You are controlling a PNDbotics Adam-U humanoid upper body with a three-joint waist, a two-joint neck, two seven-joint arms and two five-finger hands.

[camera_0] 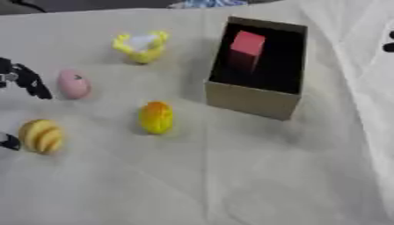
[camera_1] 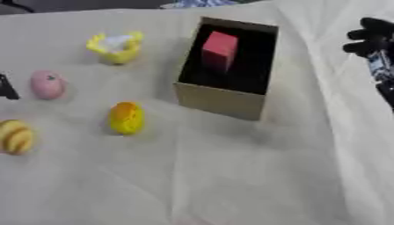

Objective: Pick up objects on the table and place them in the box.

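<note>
Already a pink block (camera_0: 248,44) stands in the box (camera_0: 250,101); the left hand (camera_0: 23,79) (grasp state unclear) hovers beside the ridged tan piece, probably next to be grasped.

Table cover (camera_0: 231,176): pale cloth, matt, creased in long folds. Box (camera_0: 250,100): brown cardboard, matt outside, dark inside. Pink-red block (camera_0: 248,44) inside it: smooth faces, flat colour, no shine. Orange-yellow oval (camera_0: 156,117): smooth, faint sheen (looks like plastic). Pink oval (camera_0: 74,84): smooth, matt. Ridged tan piece (camera_0: 41,136): grooved surface, dull. Yellow cup-shaped toy (camera_0: 141,46): smooth, plastic-looking, white middle. Right hand (camera_1: 371,37): black, hard, matt. Left hand (camera_0: 23,78): black with silvery metal-looking bits.
</note>
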